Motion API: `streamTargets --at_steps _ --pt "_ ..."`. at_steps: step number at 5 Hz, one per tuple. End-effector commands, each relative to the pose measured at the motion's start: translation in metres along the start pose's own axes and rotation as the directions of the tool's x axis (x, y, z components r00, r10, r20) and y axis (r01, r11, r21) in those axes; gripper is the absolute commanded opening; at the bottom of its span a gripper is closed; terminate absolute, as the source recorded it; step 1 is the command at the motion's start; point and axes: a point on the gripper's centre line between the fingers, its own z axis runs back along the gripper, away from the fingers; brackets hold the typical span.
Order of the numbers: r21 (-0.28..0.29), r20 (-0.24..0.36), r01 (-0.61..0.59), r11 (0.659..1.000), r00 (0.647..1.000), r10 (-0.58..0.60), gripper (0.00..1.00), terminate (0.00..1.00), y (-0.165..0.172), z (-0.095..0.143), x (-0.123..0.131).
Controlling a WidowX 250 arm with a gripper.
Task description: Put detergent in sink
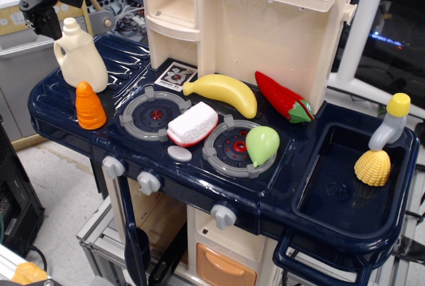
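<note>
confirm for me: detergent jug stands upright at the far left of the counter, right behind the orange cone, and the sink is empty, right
Not quite. The detergent jug does stand upright at the far left, right behind the orange cone, but the sink is not empty: the observation.image view shows a yellow corn piece in it, below the faucet.

Cream-white detergent [80,59], navy sink [345,190]
</note>
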Motion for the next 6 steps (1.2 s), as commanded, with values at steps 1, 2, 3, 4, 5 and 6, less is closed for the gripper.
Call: streamTargets --at_steps 1,2,3,4,5,6 --pt "0.009 0.075 0.032 0.999 0.997 -0.033 1.0 0.0 0.01 -0.01 0.01" --pt "0.0 0.132 0.037 0.999 0.991 -0.037 1.0 0.0 0.012 -0.015 0.016" --pt "-0.024 0.173 0.045 0.999 0.984 -0.04 0.0 0.0 0.016 -0.018 0.019" --pt "-0.054 0.199 0.033 0.998 0.98 -0.022 0.0 0.0 0.016 -0.013 0.021" --pt "-0.123 0.181 -0.06 0.991 0.98 0.082 0.0 0.0 0.02 0.029 0.033" --pt "-0.174 0.143 -0.194 0.966 0.965 0.22 0.0 0.0 0.022 0.074 0.07"
